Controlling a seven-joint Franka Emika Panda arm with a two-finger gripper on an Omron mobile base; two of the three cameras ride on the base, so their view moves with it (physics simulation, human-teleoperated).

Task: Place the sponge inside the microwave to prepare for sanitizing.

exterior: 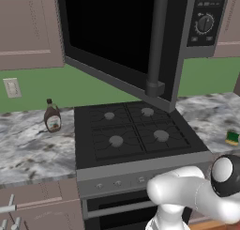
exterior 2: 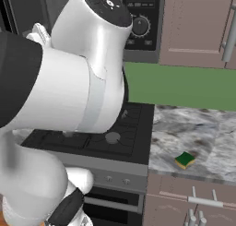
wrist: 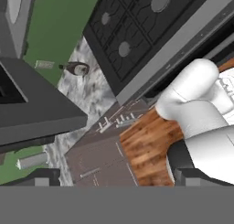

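Note:
The sponge [exterior: 232, 138], yellow with a green top, lies flat on the marble counter right of the stove, near the front edge [exterior 2: 185, 159]. The microwave [exterior: 205, 22] hangs above the stove, and its black glass door [exterior: 112, 32] stands swung open over the burners. In the hand view the door [wrist: 36, 113] is a dark slab at the left, with the grey interior and round plate [wrist: 15, 6] at the top left. My gripper [wrist: 114, 179] is high up beside the door, looking down at the stove and floor. It is open, with nothing between its fingertips [wrist: 45, 177].
A black four-burner stove [exterior: 136, 133] sits under the microwave. A brown bottle [exterior: 52, 117] stands on the left counter near a wall outlet [exterior: 11, 87]. Cabinets flank the microwave. My own arm [exterior 2: 69, 73] blocks much of the right base view.

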